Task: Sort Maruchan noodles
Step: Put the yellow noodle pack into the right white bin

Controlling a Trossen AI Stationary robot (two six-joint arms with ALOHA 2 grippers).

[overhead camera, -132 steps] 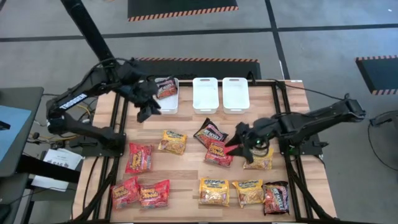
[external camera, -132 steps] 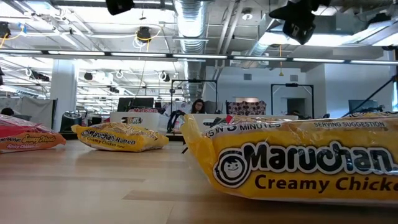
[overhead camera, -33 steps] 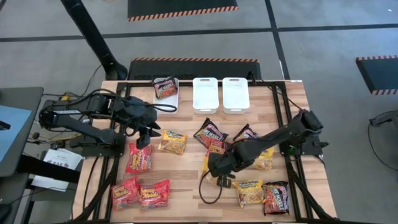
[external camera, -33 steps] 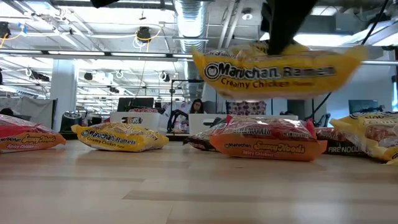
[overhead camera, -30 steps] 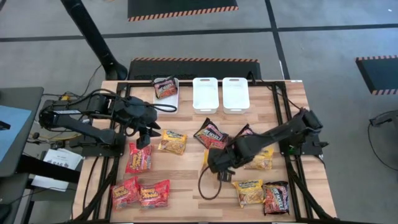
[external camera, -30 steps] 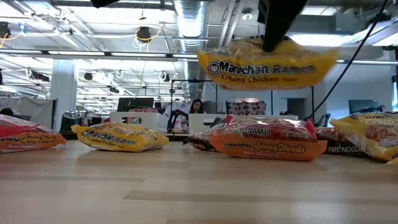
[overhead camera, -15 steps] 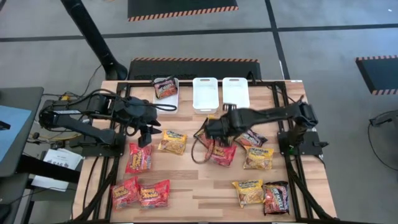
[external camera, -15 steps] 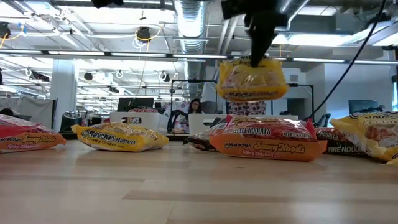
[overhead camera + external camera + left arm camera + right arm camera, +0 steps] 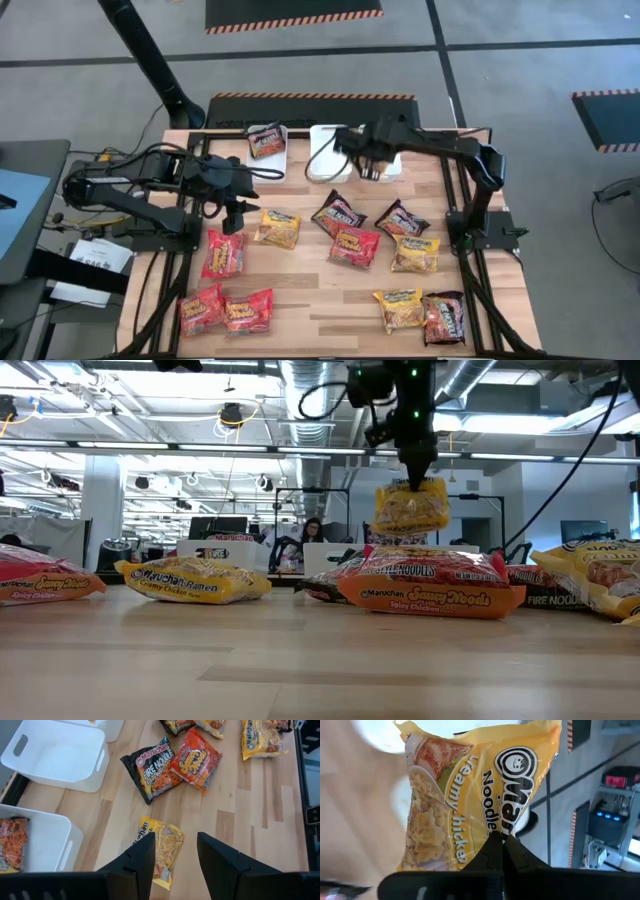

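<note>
Maruchan noodle packets in red, yellow and dark wrappers lie flat over the table. My right gripper point(image 9: 368, 165) is at the far edge, above the middle white bin point(image 9: 328, 138) and the right white bin point(image 9: 392, 150). It is shut on a yellow Creamy Chicken packet point(image 9: 410, 508), which also fills the right wrist view point(image 9: 470, 795). My left gripper point(image 9: 232, 212) hangs open over the left half of the table. Its fingers stand apart above a lying yellow packet point(image 9: 164, 847) and touch nothing. My right gripper pinches the yellow packet by its edge seam point(image 9: 495, 831) between its two shut fingers. The fingers come from above, pointing down. The packet hangs below them point(image 9: 410, 510), lifted clear of the table and of the packets beneath.
The left white bin point(image 9: 272, 166) holds one red-and-dark packet point(image 9: 265, 142). Red packets point(image 9: 223, 253) lie near the left edge, and red and dark ones point(image 9: 347, 230) lie mid-table. Yellow and dark packets point(image 9: 420, 310) lie at the near right. Black frame rails run along the table's sides.
My right gripper has carried the yellow packet from above the table's middle toward the far edge, up to the white bins. The packet has turned about as it hangs, and now shows its broad face in the low view. It has been lifted off the table.
</note>
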